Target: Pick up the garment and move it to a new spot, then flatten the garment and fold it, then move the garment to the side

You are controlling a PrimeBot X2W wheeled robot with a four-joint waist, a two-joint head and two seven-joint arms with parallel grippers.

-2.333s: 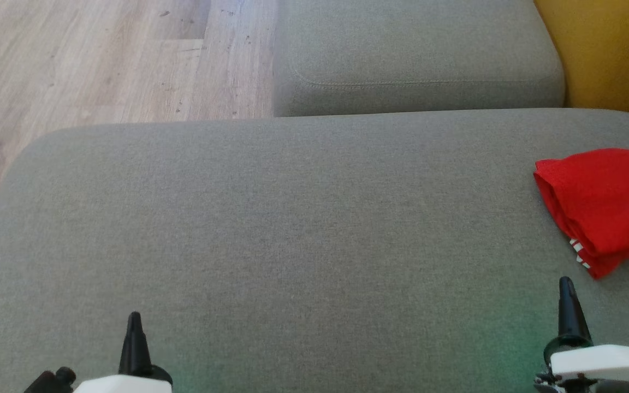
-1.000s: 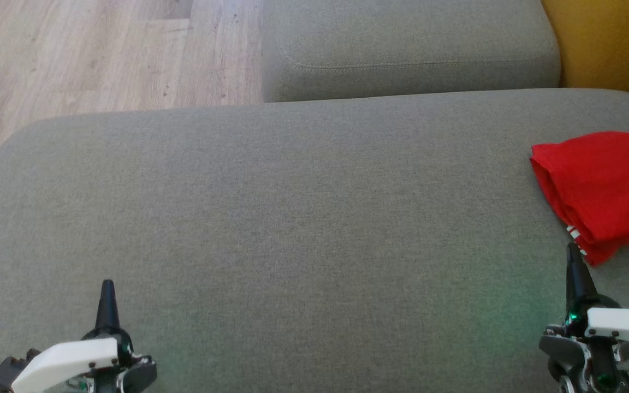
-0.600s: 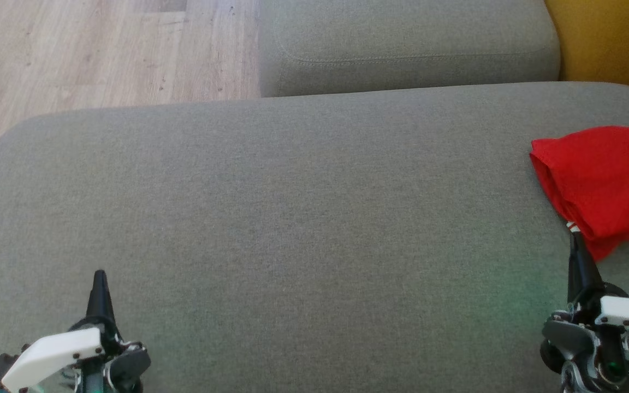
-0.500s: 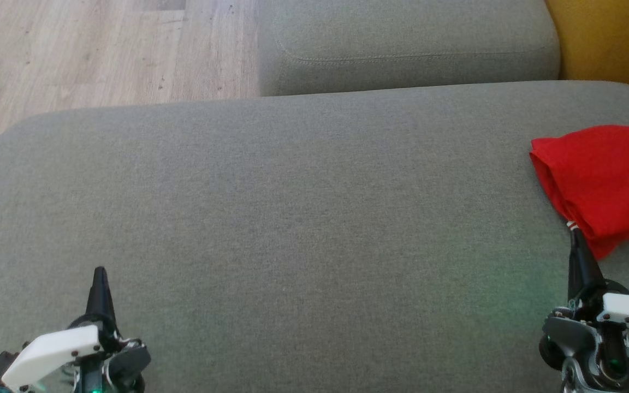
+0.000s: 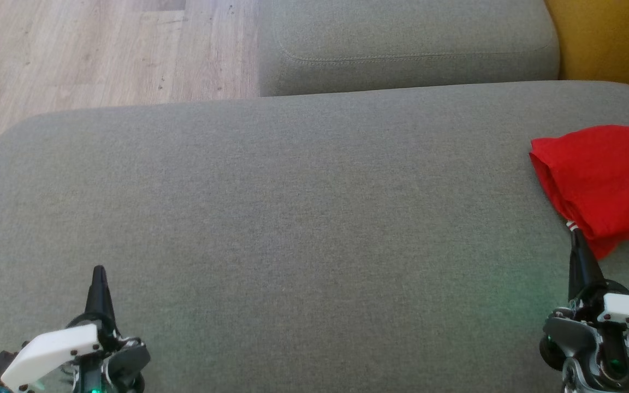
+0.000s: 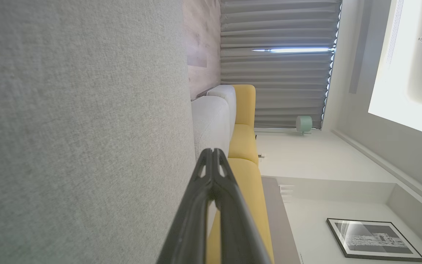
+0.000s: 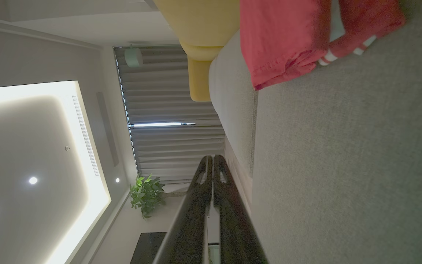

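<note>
The folded red cloth garment (image 5: 604,174) lay at right on the grey fabric cushion (image 5: 292,207); left hand (image 5: 98,271) and right hand (image 5: 576,236) (both empty) were closed.

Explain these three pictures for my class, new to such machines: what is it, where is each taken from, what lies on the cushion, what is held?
This is a two-armed robot. One picture comes from a camera on its head, looking down at a grey sofa cushion. Its left hand and right hand show at the bottom corners, each with two dark fingers pressed shut, holding nothing. The other two pictures come from wrist cameras looking along those fingers, so the room appears sideways. A red garment lies bunched at the cushion's right end, near the right hand's tip.
</note>
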